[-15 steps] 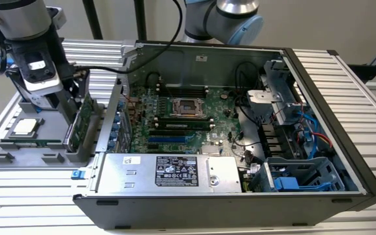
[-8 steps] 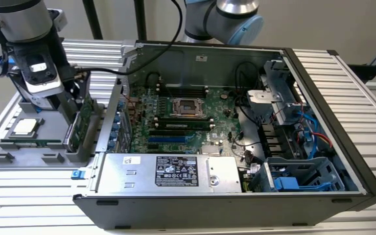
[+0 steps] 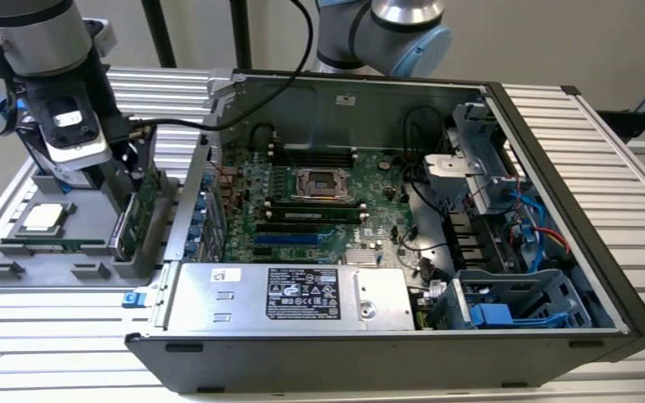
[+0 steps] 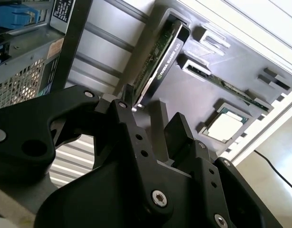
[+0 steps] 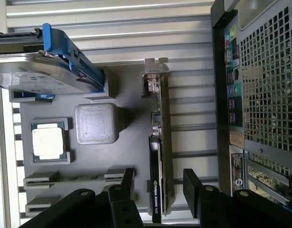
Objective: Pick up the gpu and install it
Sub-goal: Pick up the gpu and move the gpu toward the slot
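Note:
The gpu point(image 3: 132, 217) stands on its long edge in a slot of the grey holder tray point(image 3: 43, 275), left of the open computer case point(image 3: 591, 277) in the exterior view. In the first wrist view the gpu point(image 5: 161, 137) shows edge-on, green board and black cooler, with its silver bracket at the far end. My gripper point(image 5: 159, 187) is open just above the card's near end, one black finger on each side and apart from it. In the second wrist view the gripper point(image 4: 153, 124) also hangs open over the gpu point(image 4: 157, 57). Nothing is held.
The tray also carries a processor point(image 5: 47, 142), a memory stick point(image 4: 226, 85) and a silver hard drive with blue rails point(image 5: 46, 71). The case wall point(image 5: 259, 95) stands close beside the card. Inside the case lie the motherboard point(image 3: 312, 210) and a power supply point(image 3: 289, 294).

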`<control>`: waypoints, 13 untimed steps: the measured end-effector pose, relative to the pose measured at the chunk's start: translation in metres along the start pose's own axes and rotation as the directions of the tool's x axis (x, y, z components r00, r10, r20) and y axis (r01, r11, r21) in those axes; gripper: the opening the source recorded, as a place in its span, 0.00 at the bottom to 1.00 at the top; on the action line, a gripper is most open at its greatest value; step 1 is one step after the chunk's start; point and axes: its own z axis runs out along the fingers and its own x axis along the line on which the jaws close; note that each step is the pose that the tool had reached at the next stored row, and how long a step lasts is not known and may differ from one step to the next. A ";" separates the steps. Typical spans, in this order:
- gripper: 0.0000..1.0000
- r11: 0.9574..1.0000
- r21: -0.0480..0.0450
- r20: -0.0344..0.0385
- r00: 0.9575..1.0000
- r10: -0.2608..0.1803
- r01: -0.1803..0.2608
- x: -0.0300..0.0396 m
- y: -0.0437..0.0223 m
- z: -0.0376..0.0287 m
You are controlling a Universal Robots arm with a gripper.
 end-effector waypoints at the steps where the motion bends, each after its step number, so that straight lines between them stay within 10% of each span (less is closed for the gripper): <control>1: 1.00 1.000 0.000 0.001 1.000 0.000 0.000 0.0000 0.0000 0.0003; 13: 1.00 1.000 0.000 0.004 1.000 -0.002 0.002 -0.0001 -0.0001 0.0024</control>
